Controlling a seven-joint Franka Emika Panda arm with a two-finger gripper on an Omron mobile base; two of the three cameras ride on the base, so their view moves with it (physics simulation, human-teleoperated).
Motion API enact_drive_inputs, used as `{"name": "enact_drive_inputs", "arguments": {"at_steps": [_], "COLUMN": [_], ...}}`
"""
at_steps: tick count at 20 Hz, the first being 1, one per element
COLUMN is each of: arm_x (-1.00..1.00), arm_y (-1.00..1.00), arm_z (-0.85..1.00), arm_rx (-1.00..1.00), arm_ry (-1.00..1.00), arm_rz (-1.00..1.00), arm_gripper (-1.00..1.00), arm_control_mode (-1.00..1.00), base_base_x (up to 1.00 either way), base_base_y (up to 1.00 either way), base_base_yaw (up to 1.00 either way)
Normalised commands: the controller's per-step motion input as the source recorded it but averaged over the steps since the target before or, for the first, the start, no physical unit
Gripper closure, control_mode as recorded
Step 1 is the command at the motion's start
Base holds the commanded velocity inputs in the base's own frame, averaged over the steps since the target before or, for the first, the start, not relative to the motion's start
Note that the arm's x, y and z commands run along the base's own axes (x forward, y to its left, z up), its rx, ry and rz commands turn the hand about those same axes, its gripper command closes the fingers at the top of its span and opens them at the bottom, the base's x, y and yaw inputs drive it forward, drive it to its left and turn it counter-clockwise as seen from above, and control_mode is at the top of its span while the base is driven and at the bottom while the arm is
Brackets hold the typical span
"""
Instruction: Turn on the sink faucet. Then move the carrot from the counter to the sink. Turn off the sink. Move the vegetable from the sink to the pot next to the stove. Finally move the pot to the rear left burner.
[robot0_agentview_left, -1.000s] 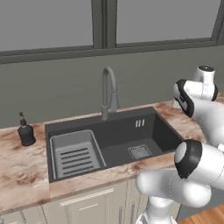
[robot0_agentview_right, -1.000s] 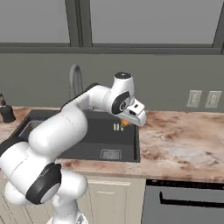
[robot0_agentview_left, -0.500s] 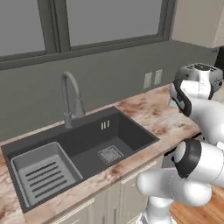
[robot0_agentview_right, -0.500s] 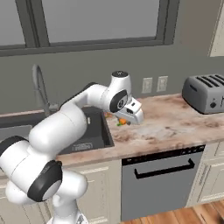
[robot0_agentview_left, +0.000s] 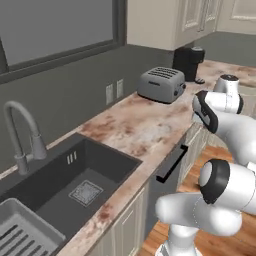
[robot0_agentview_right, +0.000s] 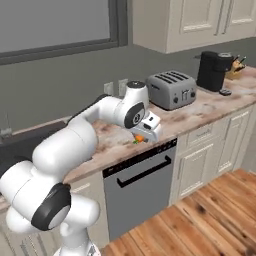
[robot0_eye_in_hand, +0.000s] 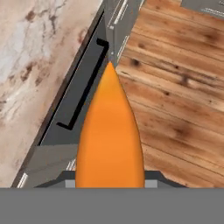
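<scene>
No readable text, labels, brands, nos. or signs anywhere. Toaster (robot0_agentview_right: 171, 89) and coffee maker (robot0_agentview_right: 214, 70) on the counter (robot0_agentview_left: 145, 125): plain faces, no logo or dial marks legible. Dishwasher front (robot0_agentview_right: 142, 187) blank. Wall outlets (robot0_agentview_left: 114, 91) unmarked. Cabinets (robot0_agentview_right: 200, 22) bare; pics too coarse for fine print.

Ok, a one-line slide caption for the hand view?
Carrot held in the tool, tip out past the counter edge over the dishwasher and wood floor.

Soft, even rendered light, faint shadows, no glare, slightly pixelated.
</scene>
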Motion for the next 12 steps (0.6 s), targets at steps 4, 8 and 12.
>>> {"name": "enact_drive_inputs", "arguments": {"at_steps": [4, 8, 12], "arm_x": [0.00, 0.00, 0.00], "arm_y": [0.00, 0.00, 0.00], "arm_z": [0.00, 0.00, 0.00], "arm_rx": [0.00, 0.00, 0.00], "arm_ry": [0.00, 0.00, 0.00], "arm_rz": [0.00, 0.00, 0.00], "arm_gripper": [1.00, 1.00, 1.00], "arm_control_mode": [1.00, 1.00, 1.00], "base_base_x": [-0.05, 0.00, 0.00], "base_base_y": [-0.24, -0.25, -0.32], "base_base_yaw": [-0.60, -0.60, -0.59]}}
